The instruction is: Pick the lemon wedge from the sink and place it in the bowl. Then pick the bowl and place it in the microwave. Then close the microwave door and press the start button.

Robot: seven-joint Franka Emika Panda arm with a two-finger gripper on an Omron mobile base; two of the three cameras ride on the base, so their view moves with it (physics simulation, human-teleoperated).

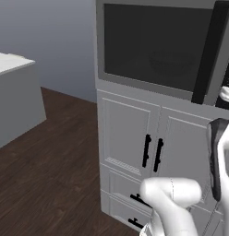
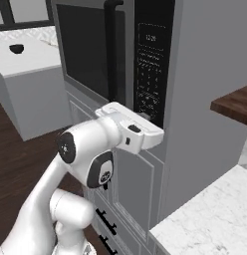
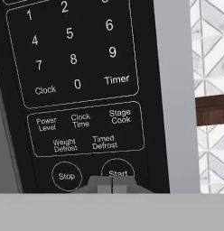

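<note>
The microwave door (image 1: pixel 148 46) stands closed, its dark glass pane beside a black vertical handle (image 1: pixel 207 50). To the right of the door (image 2: pixel 88 50) runs the dark control strip (image 2: pixel 151 60). My gripper (image 2: pixel 147 118) is pushed up against the lower end of that strip. In the hand view the keypad is very close, and my gripper (image 3: pixel 111 186) is shut, its two fingertips (image 3: pixel 105 186) together and touching the lower edge of the round Start button (image 3: pixel 117 172). The Stop button (image 3: pixel 66 176) sits just left of it. The bowl shows faintly through the glass; the lemon wedge is out of sight.
Grey cabinet doors with black handles (image 1: pixel 152 152) sit under the microwave, with drawers lower down. A grey island counter (image 1: pixel 10 64) stands to the left across dark wood floor. A marble counter (image 2: pixel 210 219) and a brown wooden shelf (image 2: pixel 235 102) lie to the right.
</note>
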